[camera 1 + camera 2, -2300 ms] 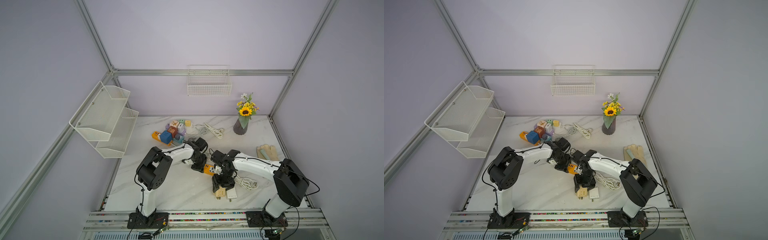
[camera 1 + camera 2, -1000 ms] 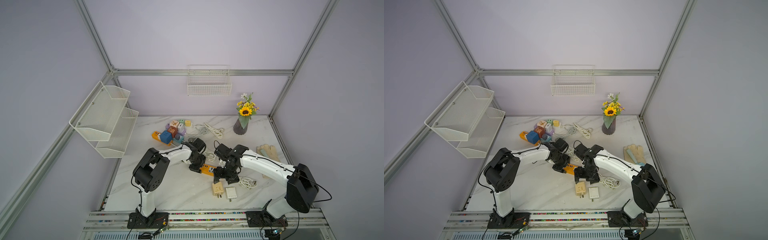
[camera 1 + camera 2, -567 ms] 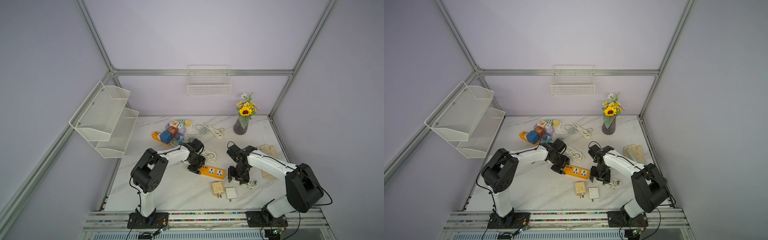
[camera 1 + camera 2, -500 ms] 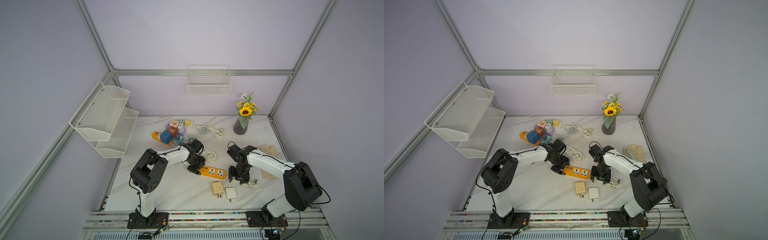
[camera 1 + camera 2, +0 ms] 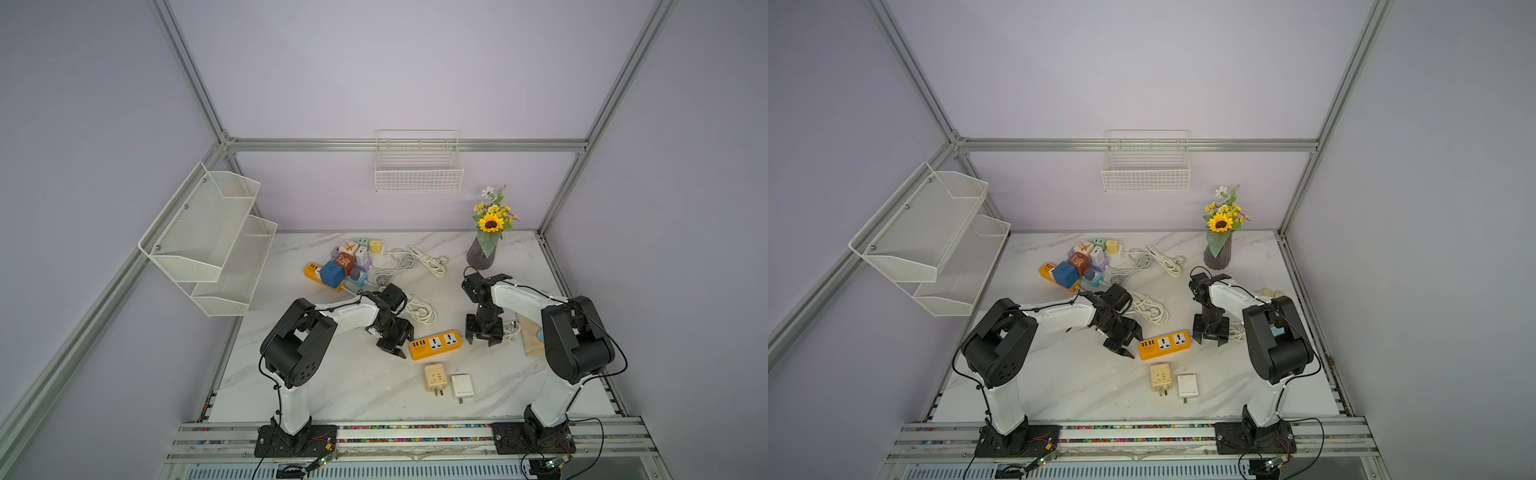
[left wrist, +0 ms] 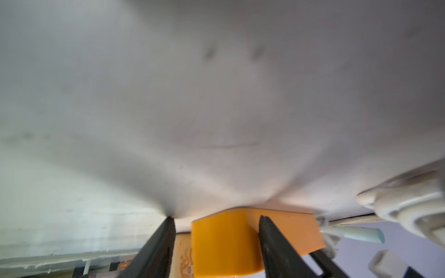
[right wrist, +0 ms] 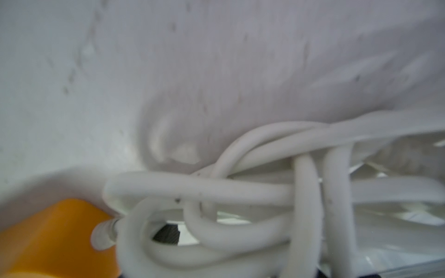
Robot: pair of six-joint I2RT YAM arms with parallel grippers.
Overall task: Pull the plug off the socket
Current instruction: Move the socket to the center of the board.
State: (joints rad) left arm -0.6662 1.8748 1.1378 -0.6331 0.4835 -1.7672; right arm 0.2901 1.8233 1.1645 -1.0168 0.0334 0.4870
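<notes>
My left gripper sits at one end of the orange power strip. In the left wrist view my fingers straddle that end, parted. One is against the orange side and the other stands clear of it, so nothing is clamped.

The strip's sockets look bare. The beige plug and the white plug lie flat between my two pairs of fingers, on the side toward my bases, so I judge the pulling done here.

My right gripper hangs past the strip's other end, jaws part open, low by the bundled white cable. I cannot tell whether the tips touch it.

Two things could go wrong:
- **Left side:** if my left gripper leaves at a slant, the touching finger could drag the strip onto the plugs.
- **Right side:** if the cable is caught in my right jaws as I rise, it would tug the strip along.
</notes>
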